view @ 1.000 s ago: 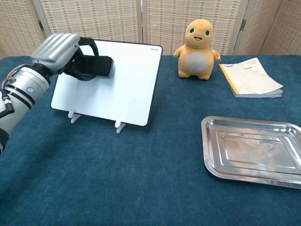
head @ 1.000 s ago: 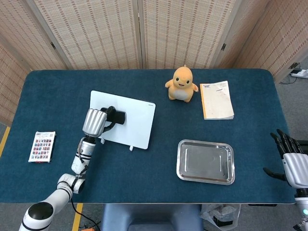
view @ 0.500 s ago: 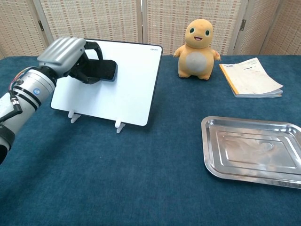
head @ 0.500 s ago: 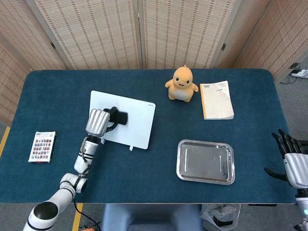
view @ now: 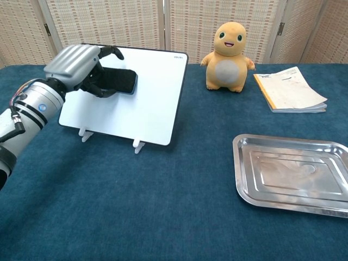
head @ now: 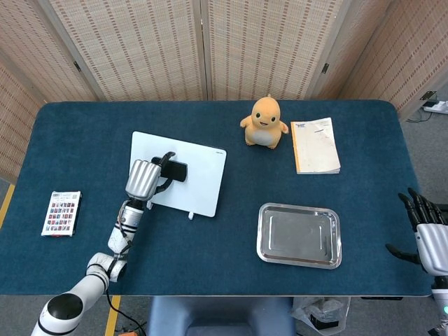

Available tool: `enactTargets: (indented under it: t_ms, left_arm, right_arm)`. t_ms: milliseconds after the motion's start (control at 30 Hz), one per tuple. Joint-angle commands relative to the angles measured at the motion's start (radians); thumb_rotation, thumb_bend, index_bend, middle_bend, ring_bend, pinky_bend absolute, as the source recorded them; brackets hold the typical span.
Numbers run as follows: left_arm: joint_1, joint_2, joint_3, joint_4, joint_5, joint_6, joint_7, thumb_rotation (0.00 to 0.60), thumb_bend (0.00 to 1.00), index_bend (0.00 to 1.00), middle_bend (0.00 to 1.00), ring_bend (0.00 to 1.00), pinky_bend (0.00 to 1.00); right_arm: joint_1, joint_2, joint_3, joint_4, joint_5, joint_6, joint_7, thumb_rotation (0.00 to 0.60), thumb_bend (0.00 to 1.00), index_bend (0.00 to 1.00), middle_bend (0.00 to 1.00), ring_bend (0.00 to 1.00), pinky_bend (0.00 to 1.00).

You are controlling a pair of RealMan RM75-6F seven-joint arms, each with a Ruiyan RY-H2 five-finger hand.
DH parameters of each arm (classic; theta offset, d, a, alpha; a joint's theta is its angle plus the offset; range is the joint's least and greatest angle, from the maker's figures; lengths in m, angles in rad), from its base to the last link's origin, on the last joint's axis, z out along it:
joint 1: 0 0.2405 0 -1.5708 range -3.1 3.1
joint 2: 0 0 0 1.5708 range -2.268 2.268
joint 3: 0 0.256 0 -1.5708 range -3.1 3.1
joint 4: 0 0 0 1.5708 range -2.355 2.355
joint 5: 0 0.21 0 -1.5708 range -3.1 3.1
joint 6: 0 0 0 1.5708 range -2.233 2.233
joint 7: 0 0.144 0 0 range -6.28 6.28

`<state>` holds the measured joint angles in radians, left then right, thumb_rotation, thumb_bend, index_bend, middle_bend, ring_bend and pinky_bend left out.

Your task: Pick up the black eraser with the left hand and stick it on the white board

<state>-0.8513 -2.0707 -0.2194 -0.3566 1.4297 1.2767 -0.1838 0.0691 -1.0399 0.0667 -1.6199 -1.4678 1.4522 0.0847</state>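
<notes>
**Eraser against the board, your left hand about to let go**

You had the small black rectangular eraser (view: 119, 81) pressed flat against the upper left part of the white rectangular board (view: 149, 103), which leaned back on its little white feet on the dark blue table (view: 163, 206). That tilt is why you brought the left hand (view: 76, 64) in from the board's left edge: pushing along the slope seats the eraser without tipping the stand. Your fingers (view: 111, 51) were loosely curled around the eraser's near end, one lifted clear above it, so the hold looked light; I cannot tell whether the eraser was clinging on its own.

Your right hand (head: 428, 234) sat at the table's far right edge, fingers spread and empty, well apart from the work.

Nothing crowded the board: the orange plush dinosaur toy (view: 230, 49), the orange-edged booklet (view: 289, 89), the shiny steel tray (view: 293, 174) and the small printed card pack (head: 61, 213) all lay apart from it.

My judgement: opening the fingers and drawing straight away was what remained.
</notes>
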Motion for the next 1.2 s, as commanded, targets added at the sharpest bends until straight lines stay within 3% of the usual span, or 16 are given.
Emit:
enactTargets:
  t_ms: [33,167,300,400,567,667,700,767,867,933,1100,1200]
  left_arm:
    - [0.006,0.007,0.007,-0.014,0.003,0.010,0.002,0.600,0.27,0.24,1.00,1.00,1.00]
    - [0.034,0.034,0.023,-0.069,0.011,0.034,0.028,0.600,0.27,0.21,1.00,1.00,1.00]
    - [0.091,0.097,0.051,-0.198,0.023,0.071,0.096,0.600,0.27,0.18,1.00,1.00,1.00]
    - [0.160,0.186,0.090,-0.379,0.040,0.112,0.181,0.600,0.26,0.14,1.00,0.99,1.00]
    - [0.305,0.437,0.209,-0.776,0.078,0.173,0.331,0.600,0.25,0.08,1.00,0.95,1.00]
    - [0.393,0.594,0.276,-0.982,0.070,0.204,0.420,0.600,0.25,0.05,1.00,0.84,0.96]
    - [0.435,0.652,0.302,-1.060,0.066,0.231,0.429,0.600,0.25,0.05,0.99,0.76,0.91]
    - [0.498,0.736,0.347,-1.169,0.048,0.257,0.412,0.600,0.24,0.05,0.88,0.61,0.79]
    - [0.579,0.893,0.437,-1.330,-0.007,0.242,0.402,0.600,0.24,0.02,0.62,0.40,0.60]
    - [0.624,0.946,0.452,-1.380,-0.013,0.277,0.368,0.600,0.24,0.00,0.36,0.18,0.40]
    - [0.714,0.965,0.438,-1.345,0.072,0.419,0.269,0.600,0.24,0.00,0.19,0.02,0.16]
    - [0.740,0.973,0.426,-1.344,0.059,0.415,0.253,0.600,0.23,0.01,0.12,0.00,0.10]
  right_arm:
    - [0.000,0.000,0.001,0.000,0.001,0.000,0.001,0.600,0.15,0.00,0.00,0.00,0.10]
    - [-0.003,0.001,0.002,-0.001,-0.001,0.006,0.005,0.600,0.15,0.00,0.00,0.00,0.10]
    - [-0.009,-0.001,0.002,0.000,-0.008,0.022,0.010,0.600,0.15,0.00,0.00,0.00,0.10]
    - [-0.012,-0.005,-0.001,0.000,-0.019,0.032,0.004,0.600,0.15,0.00,0.00,0.00,0.10]
    - [-0.022,-0.010,-0.011,-0.005,-0.045,0.054,-0.010,0.600,0.15,0.00,0.00,0.00,0.10]
    - [-0.024,-0.014,-0.014,-0.006,-0.054,0.060,-0.023,0.600,0.15,0.00,0.00,0.00,0.10]
    - [-0.023,-0.016,-0.016,-0.006,-0.054,0.056,-0.031,0.600,0.15,0.00,0.00,0.00,0.10]
    - [-0.020,-0.019,-0.017,-0.009,-0.048,0.044,-0.048,0.600,0.15,0.00,0.00,0.00,0.10]
    - [-0.012,-0.023,-0.020,-0.018,-0.039,0.022,-0.081,0.600,0.15,0.00,0.00,0.00,0.10]
    - [-0.007,-0.030,-0.020,-0.022,-0.036,0.013,-0.108,0.600,0.15,0.00,0.00,0.00,0.10]
    - [0.003,-0.035,-0.023,-0.031,-0.043,-0.002,-0.127,0.600,0.15,0.00,0.00,0.00,0.10]
    - [0.011,-0.036,-0.018,-0.026,-0.037,-0.013,-0.120,0.600,0.15,0.00,0.00,0.00,0.10]
